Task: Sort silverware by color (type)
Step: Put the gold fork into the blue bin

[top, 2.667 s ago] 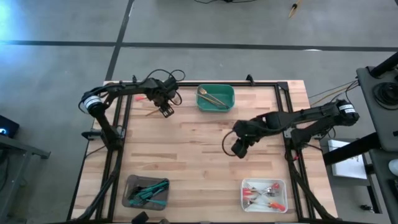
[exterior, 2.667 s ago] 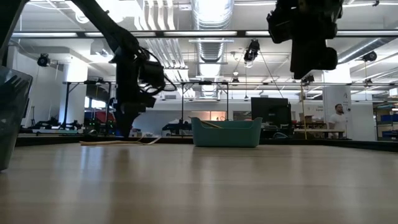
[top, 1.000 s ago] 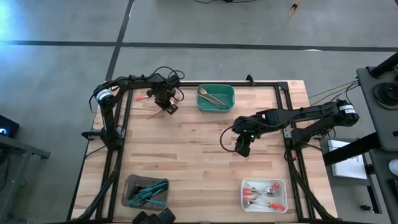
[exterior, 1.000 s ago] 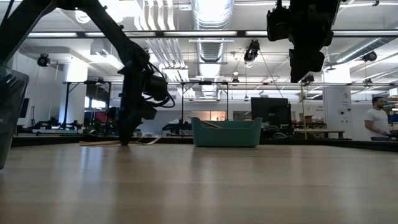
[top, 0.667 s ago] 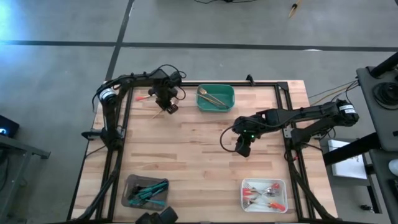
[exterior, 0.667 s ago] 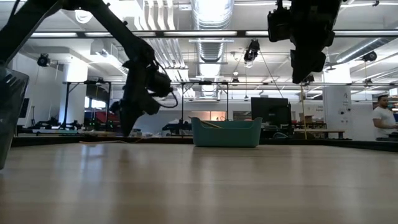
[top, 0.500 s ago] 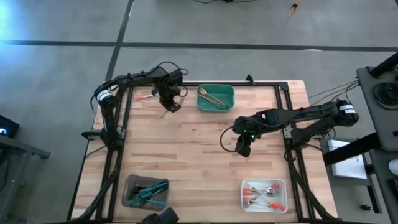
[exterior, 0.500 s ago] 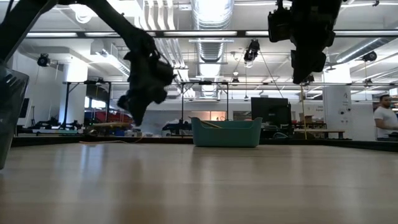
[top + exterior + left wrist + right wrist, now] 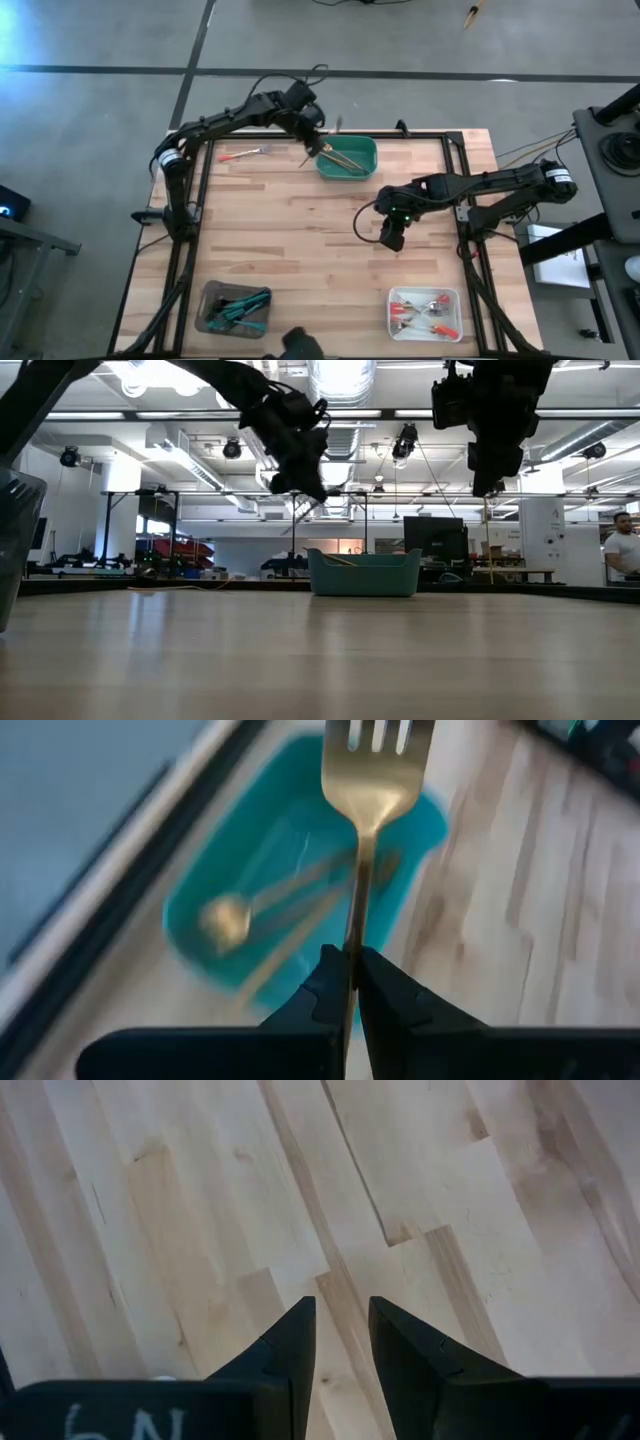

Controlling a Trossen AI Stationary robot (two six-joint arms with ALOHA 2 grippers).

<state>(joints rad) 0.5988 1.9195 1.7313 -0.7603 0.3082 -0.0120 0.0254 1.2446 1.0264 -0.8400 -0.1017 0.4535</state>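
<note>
At the table's front left corner sits a grey tray [image 9: 212, 300] with teal-handled silverware [image 9: 243, 308] piled in it. Near the back left edge a red-handled fork [image 9: 243, 154] lies flat on the bare wood table [image 9: 300, 240], alone.

The left gripper [image 9: 318, 140] is up in the air at the back edge, just beside the left rim of the green tray [image 9: 370, 150]. Its fingers [image 9: 325, 988] are pinched tight on the thin handle of a gold fork [image 9: 371, 780]. The fork is gold all over, with a flat head and short prongs that point away from the gripper. In the left wrist view it hangs over the green tray, not touching it. Inside that tray lie more gold pieces [image 9: 342, 158], one of them a spoon [image 9: 228, 920] with a round bowl. In the low view the gripper [image 9: 300, 485] is high above the tray [image 9: 364, 574].

The right gripper [image 9: 391, 236] waits over the middle of the table, toward the right edge. Its fingers [image 9: 288, 1352] are close together with a small gap, holding nothing, above bare wood.

At the front right corner is a white tray [image 9: 425, 293] holding red-handled silverware [image 9: 432, 318].
</note>
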